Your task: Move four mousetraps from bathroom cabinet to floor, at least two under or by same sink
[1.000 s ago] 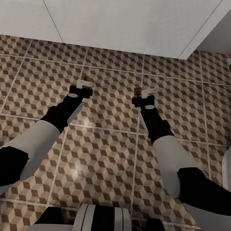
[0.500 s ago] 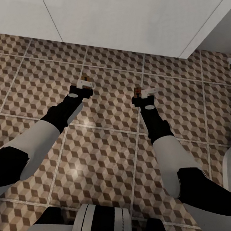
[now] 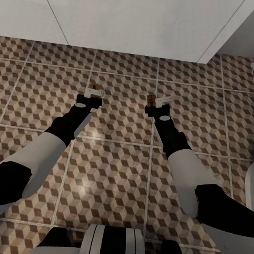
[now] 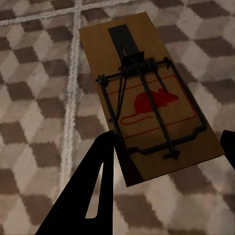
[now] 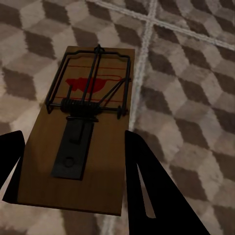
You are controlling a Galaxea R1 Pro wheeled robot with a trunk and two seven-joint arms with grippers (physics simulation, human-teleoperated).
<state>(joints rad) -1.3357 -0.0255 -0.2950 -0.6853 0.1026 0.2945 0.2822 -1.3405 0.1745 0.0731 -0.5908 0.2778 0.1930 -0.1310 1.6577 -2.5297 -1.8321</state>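
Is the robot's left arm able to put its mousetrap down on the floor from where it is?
Probably yes. The left gripper holds a mousetrap out over bare bathroom floor, and nothing lies beneath it. How high it hangs is hard to tell.

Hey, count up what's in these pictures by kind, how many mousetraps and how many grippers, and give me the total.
Mousetraps: 2, one in the left gripper at, one in the right gripper at
Grippers: 2
Total: 4
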